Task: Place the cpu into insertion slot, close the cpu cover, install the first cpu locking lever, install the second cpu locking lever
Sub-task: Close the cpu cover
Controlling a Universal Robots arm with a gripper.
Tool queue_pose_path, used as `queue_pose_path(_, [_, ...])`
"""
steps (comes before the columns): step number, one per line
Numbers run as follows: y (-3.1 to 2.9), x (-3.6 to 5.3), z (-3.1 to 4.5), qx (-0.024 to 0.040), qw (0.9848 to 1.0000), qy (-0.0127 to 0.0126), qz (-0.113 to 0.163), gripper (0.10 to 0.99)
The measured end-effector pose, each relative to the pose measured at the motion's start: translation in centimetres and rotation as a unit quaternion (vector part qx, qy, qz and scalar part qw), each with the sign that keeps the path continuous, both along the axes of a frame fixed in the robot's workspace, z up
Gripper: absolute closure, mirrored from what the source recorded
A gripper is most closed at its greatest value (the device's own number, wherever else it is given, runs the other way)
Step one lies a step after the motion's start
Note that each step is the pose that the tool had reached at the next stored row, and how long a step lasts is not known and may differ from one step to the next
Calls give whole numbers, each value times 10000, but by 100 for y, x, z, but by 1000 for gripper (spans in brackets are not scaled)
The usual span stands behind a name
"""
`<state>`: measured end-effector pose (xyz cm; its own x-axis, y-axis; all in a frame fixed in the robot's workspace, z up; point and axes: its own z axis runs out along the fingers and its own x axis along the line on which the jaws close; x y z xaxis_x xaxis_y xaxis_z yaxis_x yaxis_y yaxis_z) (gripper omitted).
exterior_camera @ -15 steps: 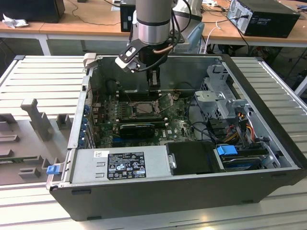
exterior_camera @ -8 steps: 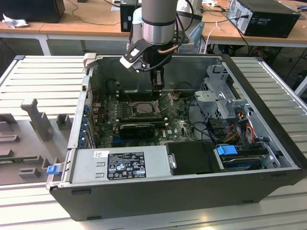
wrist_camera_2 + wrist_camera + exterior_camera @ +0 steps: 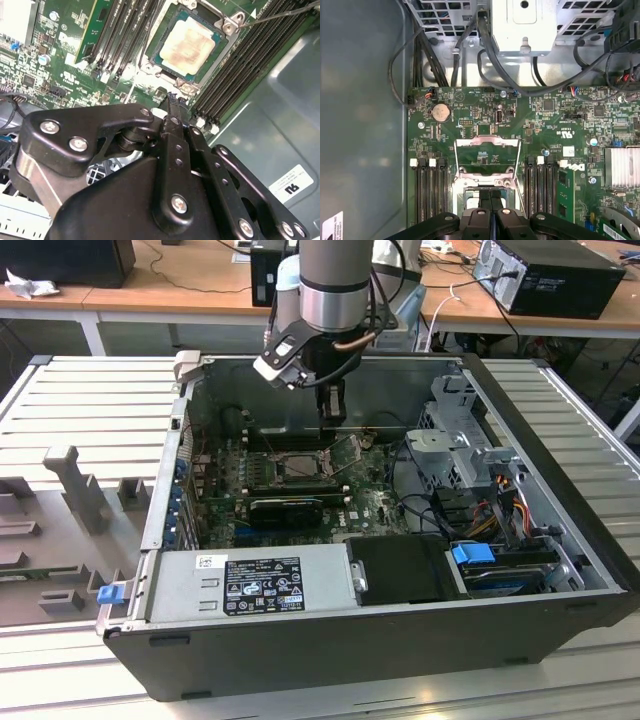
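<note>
Exterior view: the gripper (image 3: 333, 412) hangs inside the case (image 3: 520, 420), just above the slot (image 3: 295, 468). Second wrist view: the cpu (image 3: 187, 45) lies seated in the slot, and the fingers (image 3: 172, 102) are pressed together, empty. First wrist view: the cover (image 3: 487, 143) stands open, so closing it likely calls for even pressure on its free edge. Memory slots (image 3: 427, 192) flank it closely, with open room above.

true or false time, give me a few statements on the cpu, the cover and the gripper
The cpu sits in the slot. True.
The cover is closed over the cpu. False: it is swung open, off the slot.
The gripper holds the cpu. False: it is shut over the board with nothing in it.
Black memory slots run on both sides of the slot. True.
</note>
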<state>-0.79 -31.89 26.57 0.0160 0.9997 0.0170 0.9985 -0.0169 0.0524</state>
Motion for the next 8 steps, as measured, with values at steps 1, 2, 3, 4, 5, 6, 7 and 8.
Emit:
queue_pose_path(1, [0,0,9,0,10000,0,0,980])
queue_pose_path(2, [0,2,12,1,10000,0,1,980])
queue_pose_path(3, [1,11,12,2,10000,-1,0,980])
queue_pose_path(4, [1,21,13,2,10000,0,0,980])
queue_pose_path(5, [0,39,14,1,10000,1,0,980])
queue_pose_path(6, [0,50,14,1,10000,2,0,980])
queue_pose_path(7, [0,66,15,0,10000,3,0,980])
queue_pose_path(8, [0,106,14,1,10000,5,0,980])
